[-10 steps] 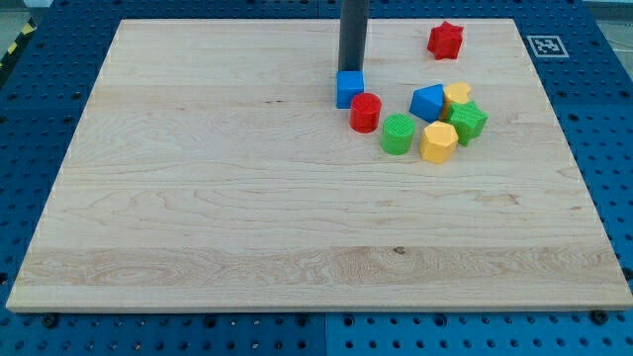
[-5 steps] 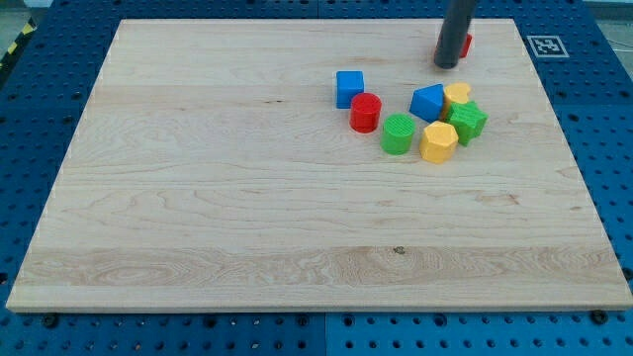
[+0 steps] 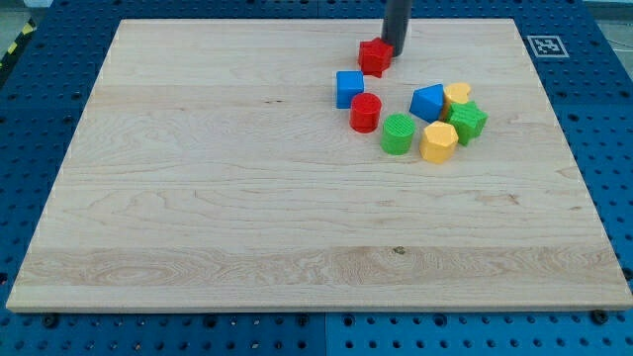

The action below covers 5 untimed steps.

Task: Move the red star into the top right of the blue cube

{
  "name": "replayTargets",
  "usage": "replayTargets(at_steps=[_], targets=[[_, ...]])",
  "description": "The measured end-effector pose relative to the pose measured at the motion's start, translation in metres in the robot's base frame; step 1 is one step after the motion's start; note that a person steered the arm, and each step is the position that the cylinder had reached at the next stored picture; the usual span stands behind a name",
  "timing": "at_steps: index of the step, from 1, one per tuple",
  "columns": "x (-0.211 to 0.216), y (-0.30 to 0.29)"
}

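Observation:
The red star (image 3: 374,56) lies near the view's top centre, just up and right of the blue cube (image 3: 348,88), with a small gap between them. My tip (image 3: 395,51) touches the star's right side. A red cylinder (image 3: 365,113) sits right below the blue cube, at its lower right corner.
A cluster lies to the right of the cube: a green cylinder (image 3: 399,133), a blue block (image 3: 427,102), a yellow block (image 3: 457,96), a green star (image 3: 467,121) and a yellow hexagonal block (image 3: 438,142). The wooden board (image 3: 198,198) ends at blue pegboard.
My tip went from the blue cube to the red star at the top right, then pushed the star left and down to just above the blue cube.

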State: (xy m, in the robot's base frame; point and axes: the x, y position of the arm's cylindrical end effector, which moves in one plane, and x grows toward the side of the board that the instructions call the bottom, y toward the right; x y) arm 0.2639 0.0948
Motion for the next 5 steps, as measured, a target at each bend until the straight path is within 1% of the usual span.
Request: replayTargets(at_steps=[1, 2, 4, 5], targets=[[-0.024, 0.000], [-0.027, -0.013], [0.008, -0.014], [0.008, -0.014]])
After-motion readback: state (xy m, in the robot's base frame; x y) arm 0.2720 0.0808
